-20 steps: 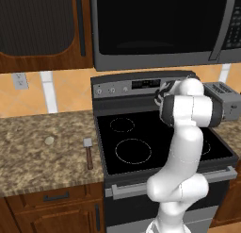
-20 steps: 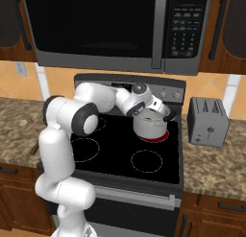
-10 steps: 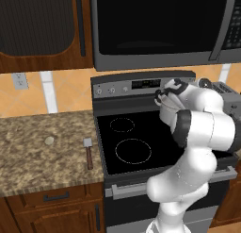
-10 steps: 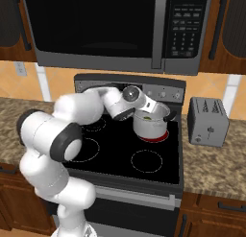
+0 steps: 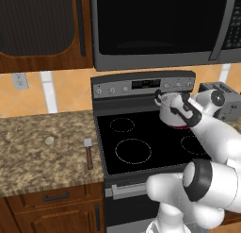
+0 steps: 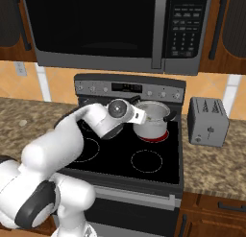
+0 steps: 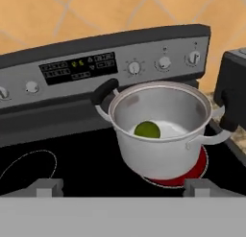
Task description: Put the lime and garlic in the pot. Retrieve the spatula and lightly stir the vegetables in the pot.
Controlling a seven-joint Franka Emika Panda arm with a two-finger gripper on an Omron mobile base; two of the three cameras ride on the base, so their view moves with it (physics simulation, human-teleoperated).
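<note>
Pot: silver, upright on the far right burner of the stove; the burner glows red under it; a dark handle sticks out toward the control panel; in the left base view the pot is partly hidden by the arm
Lime: bright green, lying on the floor of the pot, toward its left side
Garlic: pale bulb on the granite worktop left of the stove, well apart from the pot; it also shows as a small pale spot at the left edge of the right base view
Spatula: flat on the worktop, just left of the stove edge; grey blade at the far end, brown handle pointing near; right of the garlic and apart from it
Tool: released, its jaws spread wide and nothing between them; the two dark tips frame the pot from the near side; in the right base view the tool sits beside the pot's left wall, above the black cooktop
Toaster: grey, on the worktop right of the stove; near the pot but not touching
Microwave: dark, mounted above the stove
</note>
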